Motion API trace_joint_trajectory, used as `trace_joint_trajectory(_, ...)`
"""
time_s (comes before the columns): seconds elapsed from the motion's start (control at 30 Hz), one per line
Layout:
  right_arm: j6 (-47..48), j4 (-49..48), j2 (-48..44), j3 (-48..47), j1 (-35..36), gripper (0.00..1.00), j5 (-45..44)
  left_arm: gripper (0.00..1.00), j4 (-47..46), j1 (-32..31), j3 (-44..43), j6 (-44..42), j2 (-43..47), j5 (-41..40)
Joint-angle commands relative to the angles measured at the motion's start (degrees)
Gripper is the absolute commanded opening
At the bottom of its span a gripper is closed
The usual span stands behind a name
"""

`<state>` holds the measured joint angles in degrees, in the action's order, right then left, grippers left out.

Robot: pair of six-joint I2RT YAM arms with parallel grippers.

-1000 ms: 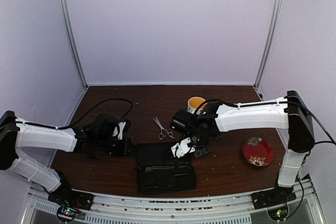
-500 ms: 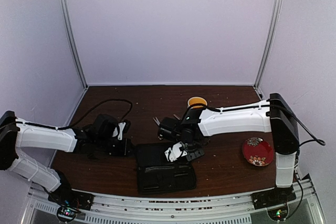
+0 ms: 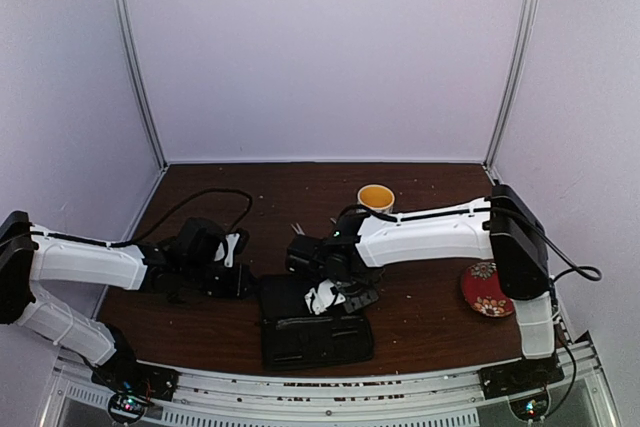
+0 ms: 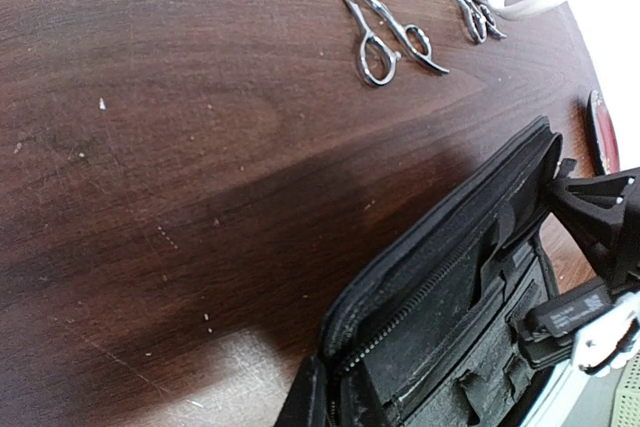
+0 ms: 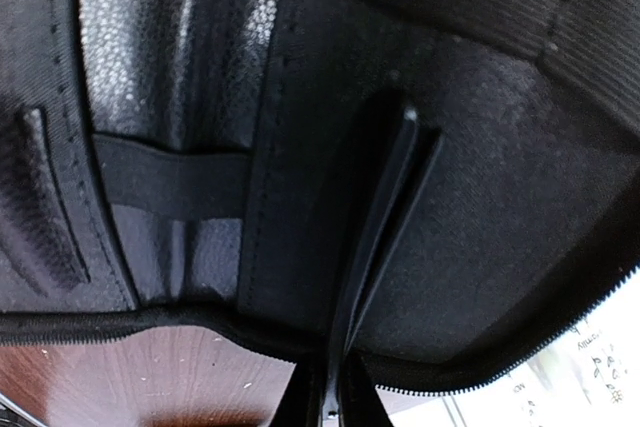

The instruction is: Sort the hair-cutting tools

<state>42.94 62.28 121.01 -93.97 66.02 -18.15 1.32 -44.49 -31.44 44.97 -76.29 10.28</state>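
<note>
While the clip hangs inside the case, step in hand: we judge it to be stowing one black clip (image 5: 385,207) in the open black case (image 3: 315,332).
Right gripper (image 3: 328,294): jaws closed tight on the clip's near end, low over the case's far half, the clip pointing into the fabric lining.
Left gripper (image 3: 222,269): jaws closed, just beside the case's left edge; we cannot tell whether it pinches that edge.
Next move: we think the clip wants lining up with a holder, perhaps the elastic strap (image 5: 165,177), then sliding under it before letting go.
Left to sort: two silver scissors, one (image 4: 385,42) and the other (image 4: 465,2), lying on the table beyond the case; we see no second clip.
Around: a patterned mug (image 3: 375,196) at the back and a red floral plate (image 3: 490,289) to the right, both apart from the case.
In the way: the raised case wall and the dark lining, which hide the slots from us; the strap lies well to the side of the clip.
</note>
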Motion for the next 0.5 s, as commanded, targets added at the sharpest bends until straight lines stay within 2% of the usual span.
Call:
trace_joint_trajectory(0.0, -2.41, 2.7, 2.17, -2.55, 0.42, 0.0, -2.38, 0.0, -1.76, -0.35, -0.99, 0.56, -0.09, 0.94)
trace_joint_trajectory(0.47, -2.89, 6.21, 7.54, -9.99, 3.12, 0.0, -2.76, 0.0, -3.38, -0.33, -0.88, 1.11, -0.09, 2.37)
